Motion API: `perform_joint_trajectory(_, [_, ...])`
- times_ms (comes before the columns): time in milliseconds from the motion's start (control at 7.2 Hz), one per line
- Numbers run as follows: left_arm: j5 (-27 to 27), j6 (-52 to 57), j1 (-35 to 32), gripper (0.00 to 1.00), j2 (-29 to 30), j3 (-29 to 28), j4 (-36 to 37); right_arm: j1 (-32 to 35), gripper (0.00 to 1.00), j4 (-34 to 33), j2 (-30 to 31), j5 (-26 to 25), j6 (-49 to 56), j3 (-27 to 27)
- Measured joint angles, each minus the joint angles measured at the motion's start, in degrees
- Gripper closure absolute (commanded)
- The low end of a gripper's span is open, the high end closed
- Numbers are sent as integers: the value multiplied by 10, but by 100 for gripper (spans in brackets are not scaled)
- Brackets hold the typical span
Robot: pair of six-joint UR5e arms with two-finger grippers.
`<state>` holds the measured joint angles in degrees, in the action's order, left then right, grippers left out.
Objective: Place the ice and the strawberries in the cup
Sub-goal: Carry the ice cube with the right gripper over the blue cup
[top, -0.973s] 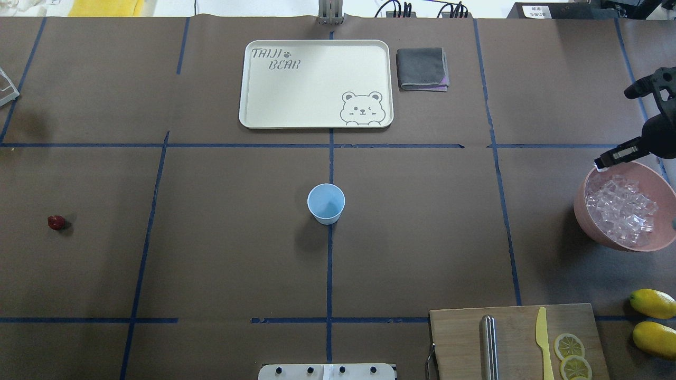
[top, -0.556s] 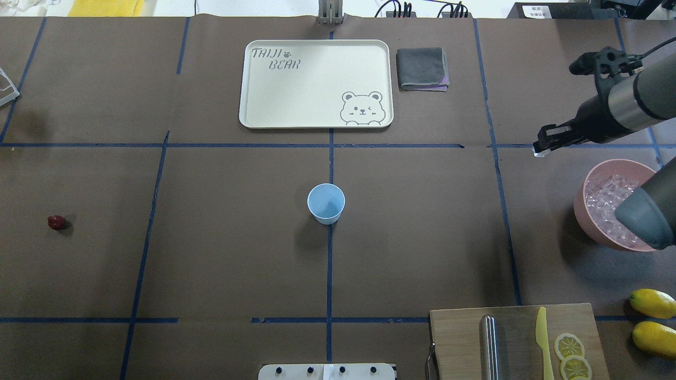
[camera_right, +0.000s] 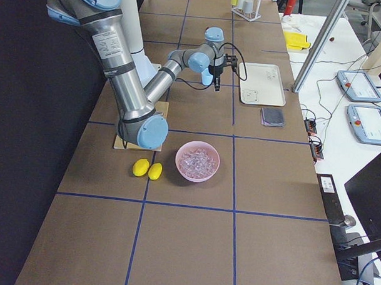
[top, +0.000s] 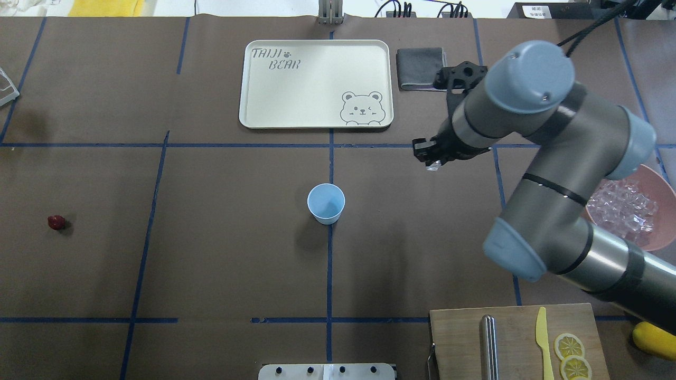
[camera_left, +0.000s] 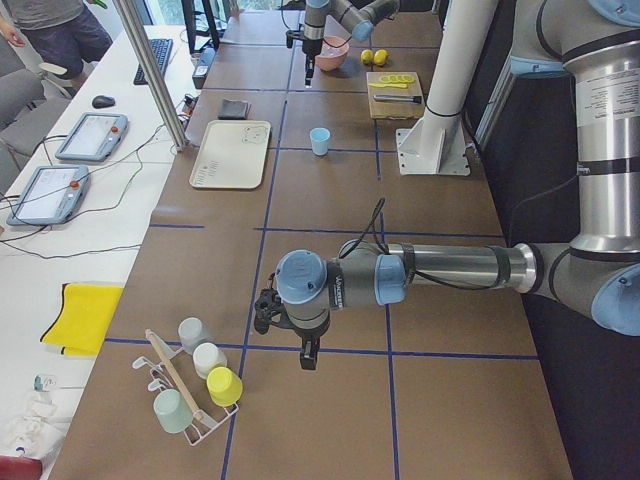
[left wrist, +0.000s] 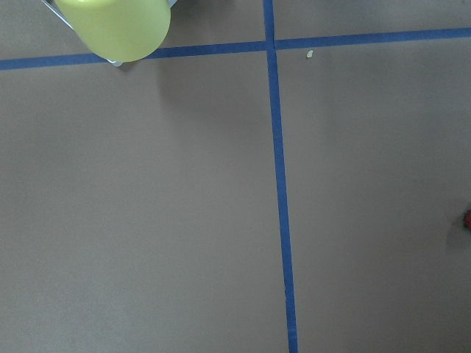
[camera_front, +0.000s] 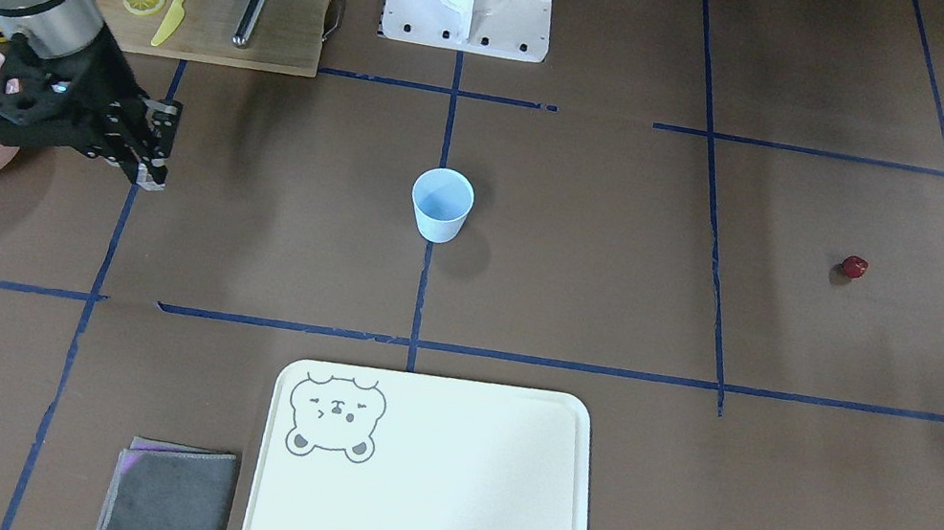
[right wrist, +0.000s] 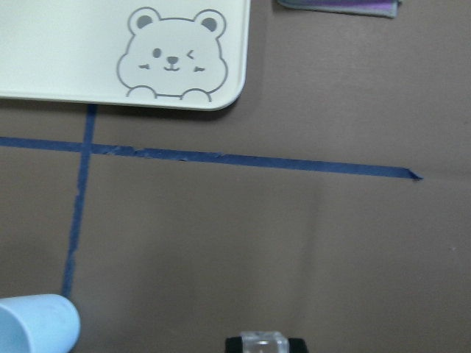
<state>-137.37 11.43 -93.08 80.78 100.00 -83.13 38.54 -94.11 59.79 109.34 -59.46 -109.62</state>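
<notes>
The pale blue cup (top: 326,203) (camera_front: 441,204) stands upright at the table's middle. My right gripper (top: 430,158) (camera_front: 149,169) hovers to the right of the cup and a little beyond it, shut on a clear ice cube (right wrist: 263,342). More ice (top: 623,208) fills the pink bowl (top: 657,182) at the far right. The strawberry (top: 56,222) (camera_front: 853,266) lies alone on the table far to the left. My left gripper (camera_left: 306,360) shows only in the exterior left view, near a cup rack, and I cannot tell whether it is open or shut.
A cream bear tray (top: 317,84) and a folded grey cloth (top: 420,68) lie beyond the cup. A cutting board (top: 517,338) with a knife, lemon slices and a metal rod sits front right, a lemon (top: 652,338) beside it. A rack of cups (camera_left: 195,385) stands by the left arm.
My right arm has swung left from the pink bowl's far rim toward the cup, carrying an ice cube. The cup and strawberry have not moved.
</notes>
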Motion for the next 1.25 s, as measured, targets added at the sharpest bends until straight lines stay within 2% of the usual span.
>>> perform_joint_trajectory(278, [0, 0, 0, 0, 0, -1, 1, -60, 98, -30, -81, -57, -63, 22])
perform_joint_trajectory(556, [0, 0, 0, 0, 0, -1, 1, -100, 98, -34, -136, -97, -96, 68])
perform_joint_trajectory(1251, [0, 0, 0, 0, 0, -1, 1, -148, 95, -32, -185, -166, -113, 148])
